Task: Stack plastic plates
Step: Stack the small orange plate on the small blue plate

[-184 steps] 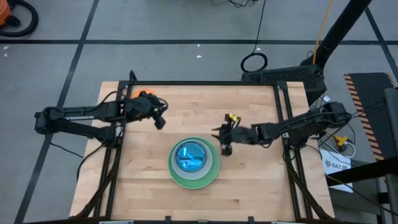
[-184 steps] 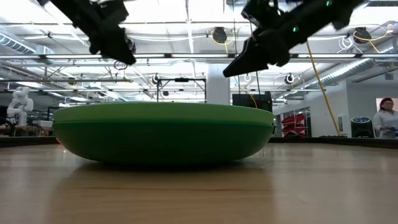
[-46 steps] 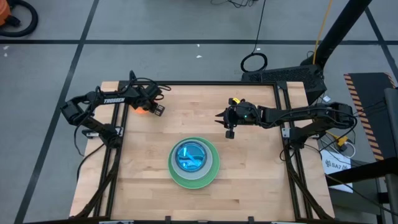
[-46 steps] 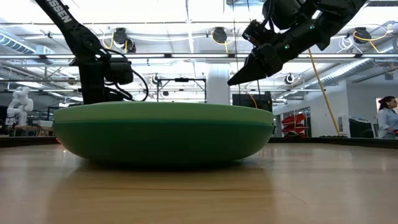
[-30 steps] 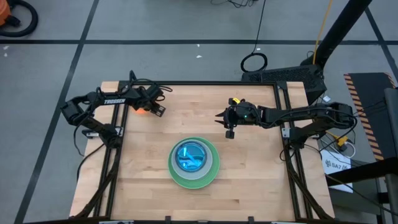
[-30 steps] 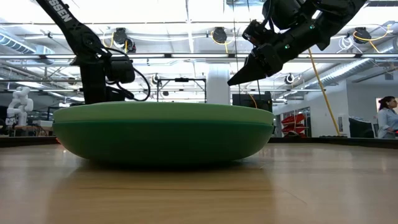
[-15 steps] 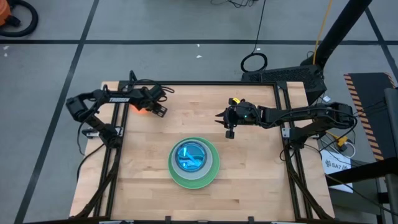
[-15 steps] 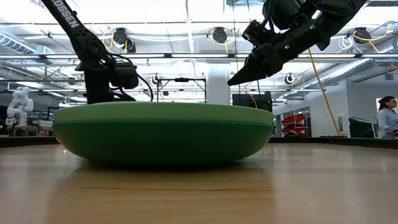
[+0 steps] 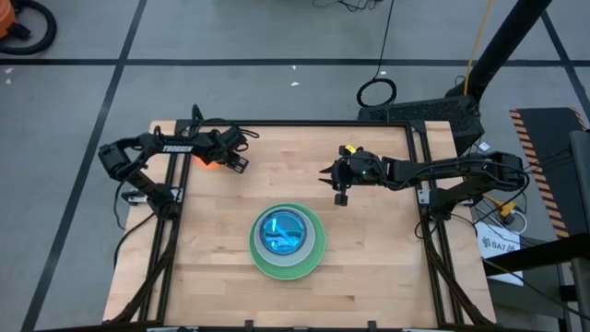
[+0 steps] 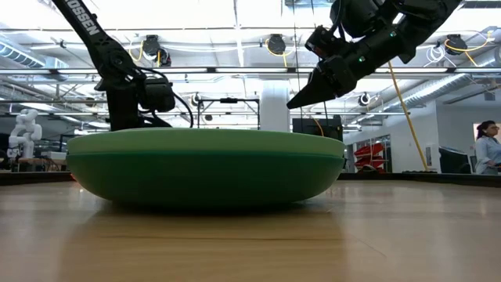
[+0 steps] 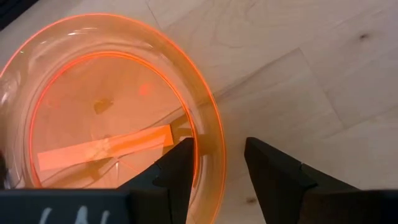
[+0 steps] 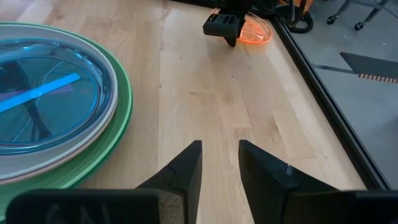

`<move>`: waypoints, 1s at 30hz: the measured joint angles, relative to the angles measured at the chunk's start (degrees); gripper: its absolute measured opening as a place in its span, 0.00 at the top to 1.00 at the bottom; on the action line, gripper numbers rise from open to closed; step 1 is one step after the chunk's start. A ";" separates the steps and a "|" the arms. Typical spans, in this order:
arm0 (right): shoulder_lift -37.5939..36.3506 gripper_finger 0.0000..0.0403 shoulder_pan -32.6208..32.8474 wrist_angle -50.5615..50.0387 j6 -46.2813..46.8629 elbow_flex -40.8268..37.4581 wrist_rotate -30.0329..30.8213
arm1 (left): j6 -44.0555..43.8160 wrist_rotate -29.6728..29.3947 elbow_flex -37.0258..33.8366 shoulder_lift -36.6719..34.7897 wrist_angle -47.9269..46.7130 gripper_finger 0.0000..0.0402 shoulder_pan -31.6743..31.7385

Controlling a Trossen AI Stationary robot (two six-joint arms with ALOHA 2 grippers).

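A small orange plate (image 11: pixel 106 124) lies flat near the table's far left corner (image 9: pixel 203 160), and also shows in the right wrist view (image 12: pixel 256 31). My left gripper (image 11: pixel 217 149) is open and points down over the plate's right rim (image 9: pixel 217 159). One finger is inside the rim and one outside. The stack (image 9: pixel 288 242) sits mid-table: a blue plate (image 12: pixel 43 93) on pale plates on large green ones (image 10: pixel 203 168). My right gripper (image 12: pixel 221 152) is open and empty. It hovers above the table, far right of the stack (image 9: pixel 330 184). My left gripper straddles the orange plate's rim (image 11: pixel 211 134) from above, with one finger (image 11: pixel 180 165) inside the plate and the other (image 11: pixel 267 168) outside over the wood. I cannot tell whether either finger touches the rim. The plate lies flat on the table.
Black frame rails run along the table's left, far and right edges (image 9: pixel 419 157). Bare wood lies between the orange plate and the stack (image 12: pixel 205 81). A person stands far off in the room (image 10: pixel 487 153).
My left arm has come down a long way to the orange plate, still open. The plate and the stack have stayed in place.
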 joint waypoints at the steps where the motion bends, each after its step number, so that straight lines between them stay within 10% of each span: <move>1: 0.00 0.76 0.00 -0.03 -0.01 0.01 0.00 | -0.05 0.00 0.00 0.00 -0.02 0.61 0.00; 13: 0.00 0.76 0.00 -0.04 -0.11 0.01 0.00 | -0.52 -0.76 -0.04 0.02 0.11 0.82 -0.72; 30: 0.01 0.76 0.00 -0.08 -0.47 0.01 0.00 | -0.93 -2.93 -0.11 0.09 0.84 0.85 -3.11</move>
